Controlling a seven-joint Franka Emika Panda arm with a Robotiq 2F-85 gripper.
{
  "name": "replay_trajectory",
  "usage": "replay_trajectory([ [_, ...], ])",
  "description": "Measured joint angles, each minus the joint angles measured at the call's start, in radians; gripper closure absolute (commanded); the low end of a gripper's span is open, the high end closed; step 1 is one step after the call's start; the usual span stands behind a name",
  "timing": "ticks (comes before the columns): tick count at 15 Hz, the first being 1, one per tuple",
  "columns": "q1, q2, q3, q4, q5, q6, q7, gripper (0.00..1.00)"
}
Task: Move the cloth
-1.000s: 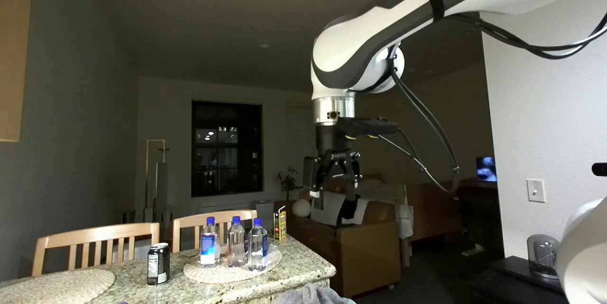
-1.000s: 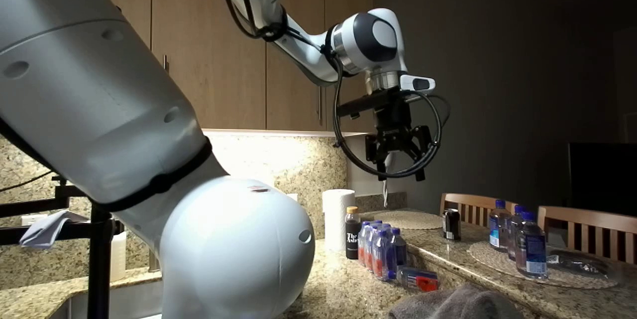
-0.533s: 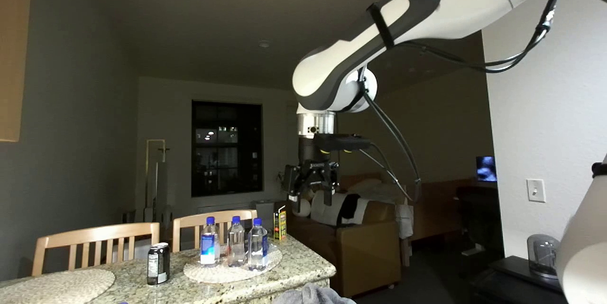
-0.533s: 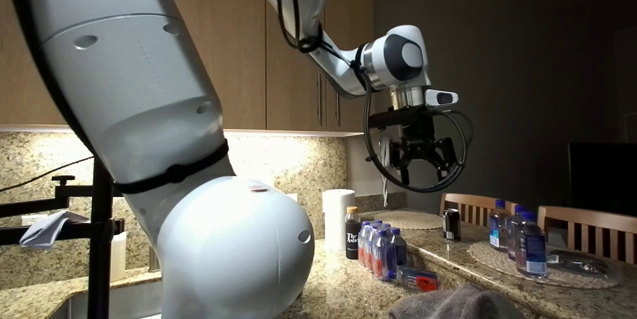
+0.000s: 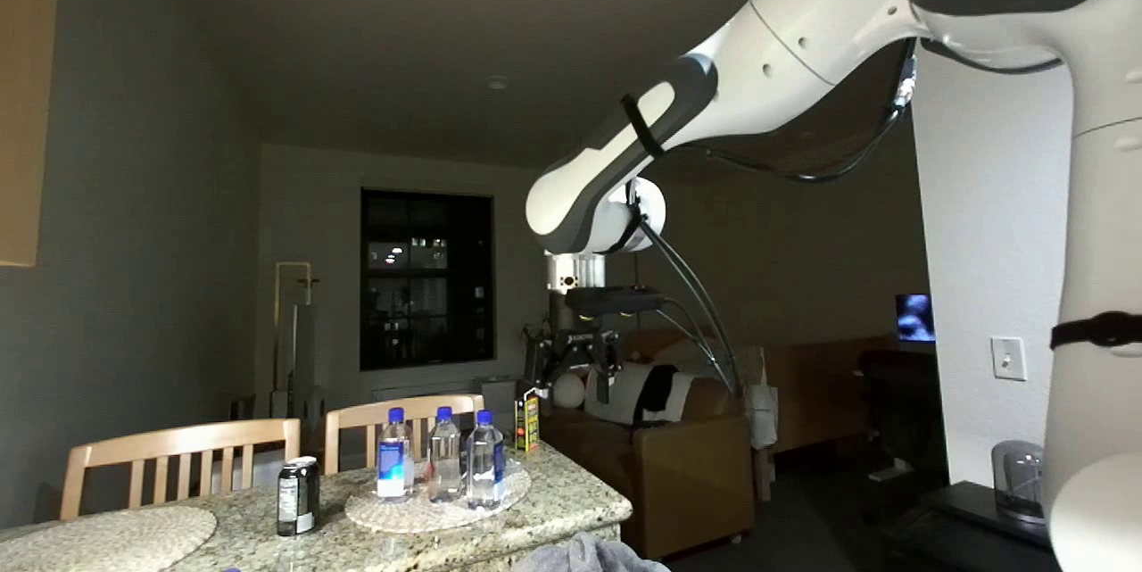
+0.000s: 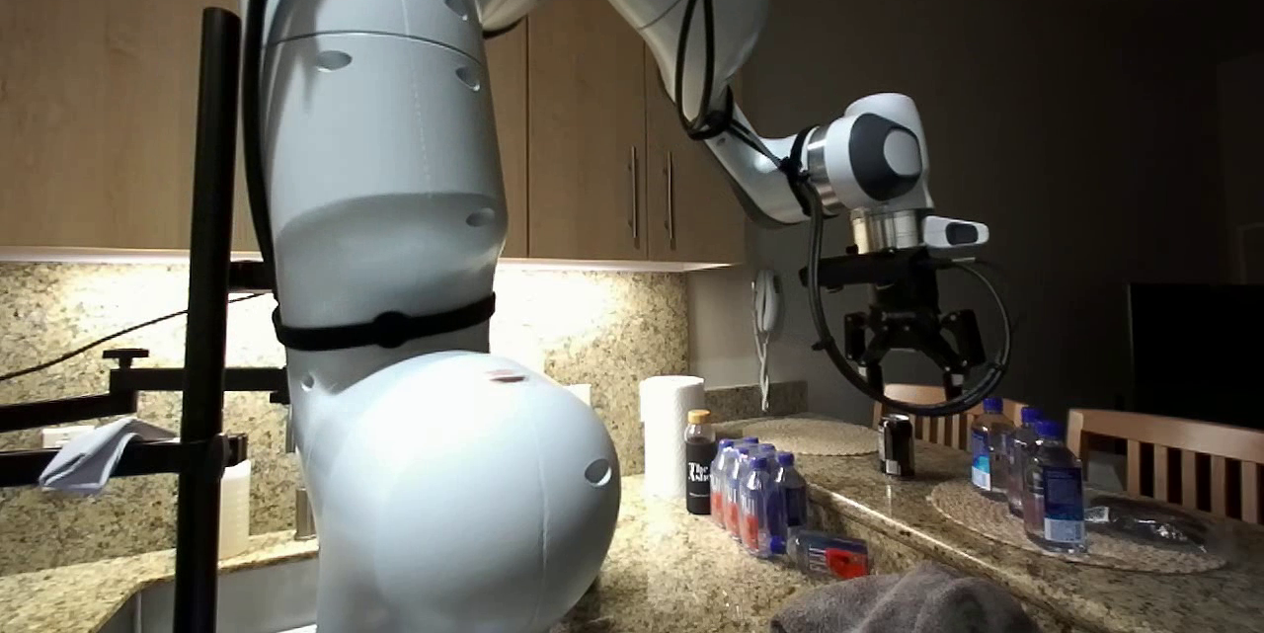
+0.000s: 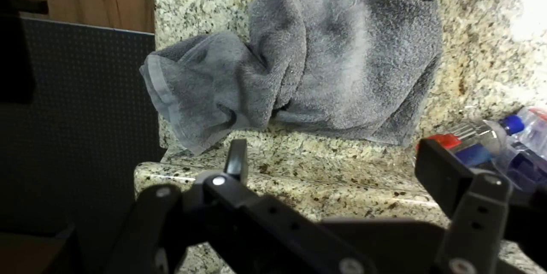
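Observation:
The grey cloth point(image 7: 333, 60) lies crumpled in folds on the granite counter in the wrist view, one end reaching over the counter's edge. Only its top part shows at the bottom of both exterior views point(image 5: 584, 556) point(image 6: 904, 603). My gripper point(image 7: 335, 158) is open and empty, its fingers wide apart. In the wrist view the fingertips appear just below the cloth, over the step to the raised ledge. In both exterior views the gripper point(image 5: 573, 385) point(image 6: 913, 382) points down, well above the counter and apart from the cloth.
Clear bottles point(image 5: 443, 456) stand on a woven mat point(image 5: 375, 514) on the raised ledge, with a black can point(image 5: 298, 496) and a yellow box point(image 5: 526, 420). A bottle pack point(image 6: 755, 500), a lying bottle point(image 6: 829, 554), a dark bottle point(image 6: 699, 463) and paper towels point(image 6: 671, 435) stand lower.
The arm has swung and lowered: the gripper has moved left and down in an exterior view, right and down in the other. It stays open. The cloth has not moved.

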Motion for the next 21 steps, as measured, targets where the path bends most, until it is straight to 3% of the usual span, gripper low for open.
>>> replay_trajectory([
  [6, -0.013, 0.092, -0.050, 0.026, -0.001, 0.123, 0.000, 0.00],
  [21, -0.018, 0.186, -0.078, -0.001, -0.015, 0.177, 0.059, 0.00],
])
